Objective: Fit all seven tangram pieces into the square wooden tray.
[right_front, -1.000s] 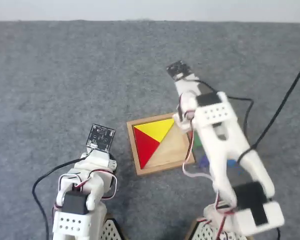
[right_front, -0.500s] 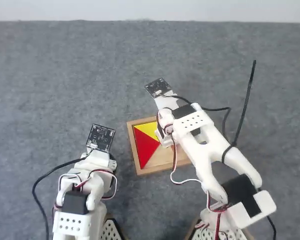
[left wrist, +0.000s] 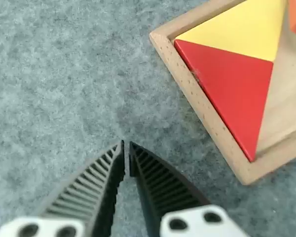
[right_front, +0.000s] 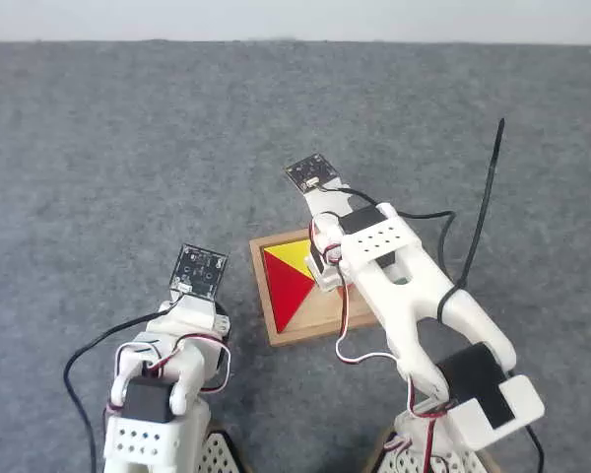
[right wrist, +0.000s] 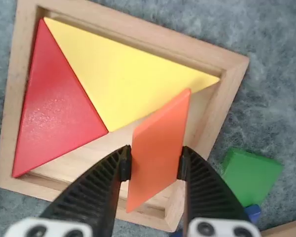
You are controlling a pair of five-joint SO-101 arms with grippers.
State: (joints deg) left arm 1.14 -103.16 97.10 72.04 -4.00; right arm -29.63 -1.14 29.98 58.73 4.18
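Over the tray (right wrist: 138,33), the right gripper (right wrist: 155,163) is pinching the orange piece (right wrist: 158,143), its long axis running toward the yellow triangle (right wrist: 123,79); the left gripper (left wrist: 126,145) is idling closed beside the tray.

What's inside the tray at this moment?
A red triangle and a yellow triangle lie flat in the tray. The orange piece held in the right tool covers part of the tray's bare floor.

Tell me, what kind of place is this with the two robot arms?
Most likely a robot practice bench. A white left arm and right arm stand side by side on a grey carpeted table. The right gripper holds an orange piece over a wooden tray of coloured shapes.
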